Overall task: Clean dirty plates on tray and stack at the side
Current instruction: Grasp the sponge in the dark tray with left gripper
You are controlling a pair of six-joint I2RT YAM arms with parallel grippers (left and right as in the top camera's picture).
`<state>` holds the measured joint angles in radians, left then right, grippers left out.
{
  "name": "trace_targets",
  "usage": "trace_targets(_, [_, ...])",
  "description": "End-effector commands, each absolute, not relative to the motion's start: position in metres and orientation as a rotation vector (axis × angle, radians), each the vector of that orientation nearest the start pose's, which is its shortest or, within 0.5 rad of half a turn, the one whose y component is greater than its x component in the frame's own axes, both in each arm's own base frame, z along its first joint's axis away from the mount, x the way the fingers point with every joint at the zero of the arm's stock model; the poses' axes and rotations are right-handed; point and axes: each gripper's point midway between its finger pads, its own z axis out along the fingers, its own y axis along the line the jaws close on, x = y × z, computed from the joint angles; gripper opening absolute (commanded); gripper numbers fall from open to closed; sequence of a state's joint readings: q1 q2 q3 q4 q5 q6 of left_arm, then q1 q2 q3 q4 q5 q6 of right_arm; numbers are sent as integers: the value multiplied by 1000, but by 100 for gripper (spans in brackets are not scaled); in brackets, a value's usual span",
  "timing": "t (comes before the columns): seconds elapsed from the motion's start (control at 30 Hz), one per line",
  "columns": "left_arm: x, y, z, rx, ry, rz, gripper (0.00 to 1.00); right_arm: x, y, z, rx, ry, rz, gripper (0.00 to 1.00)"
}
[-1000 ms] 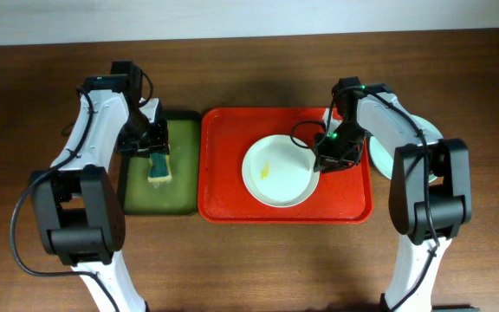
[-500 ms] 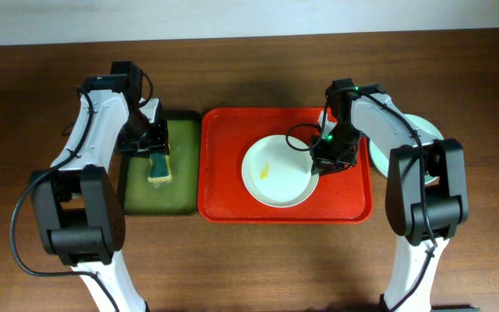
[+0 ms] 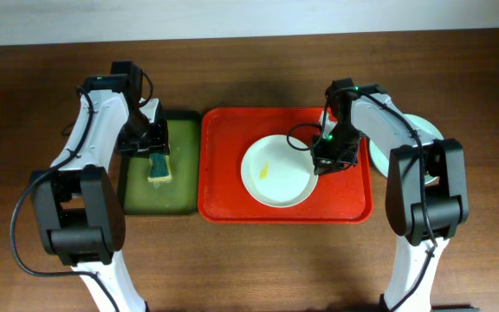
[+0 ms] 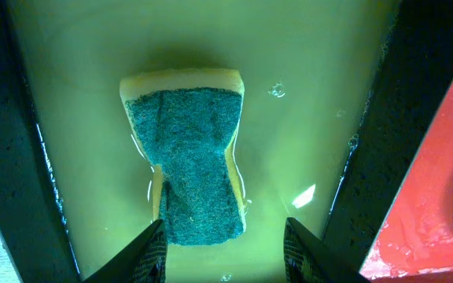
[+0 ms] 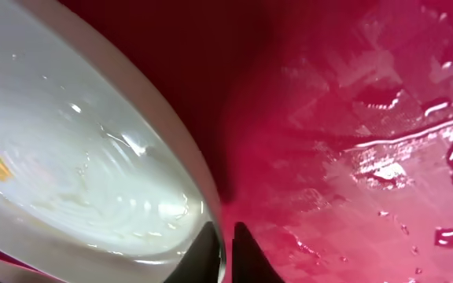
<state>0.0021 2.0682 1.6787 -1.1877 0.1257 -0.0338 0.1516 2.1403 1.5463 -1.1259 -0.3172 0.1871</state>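
- The right gripper (image 3: 326, 162) pinches the right rim of the white plate (image 3: 275, 171) — on the red tray (image 3: 223, 173).
- The left gripper (image 4: 225, 240) hovers open over a sponge (image 4: 195, 165) in the green tray (image 3: 137, 195).

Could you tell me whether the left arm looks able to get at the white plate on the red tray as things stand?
Probably yes. The left gripper hovers empty over the sponge in the green tray, right beside the red tray. Most of the plate lies bare; the right gripper grips only its right rim.
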Motion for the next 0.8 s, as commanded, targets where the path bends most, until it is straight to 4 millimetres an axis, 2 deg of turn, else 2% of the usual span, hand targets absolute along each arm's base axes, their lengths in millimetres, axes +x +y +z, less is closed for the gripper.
trace_targets(0.0, [393,-18,66,-68,3138,-191,46,351,108,14,93,3303,453,9])
trace_targets(0.07, [393,-18,66,-68,3138,-191,46,352,108,13,91,3299,453,10])
trace_targets(0.13, [393,-18,66,-68,3139,-192,45,353,108,13,90,3292,454,4])
trace_targets(0.3, [392,-12,63,-75,3144,-128,42,353,108,13,91,3295,454,4])
trace_targets(0.47, [385,-11,31,-151,3141,-127,38,353,108,13,91,3294,454,4])
trace_targets(0.57, [395,-11,18,-161,3085,-129,33,353,108,13,91,3295,454,4])
trace_targets(0.63, [393,-11,10,-179,3079,-129,31,353,108,13,91,3295,454,4])
trace_targets(0.7, [390,-11,8,-180,3088,-129,0,353,108,13,91,3295,454,4])
trace_targets(0.77, [394,-11,16,-179,3077,-130,0,352,108,13,91,3296,454,4])
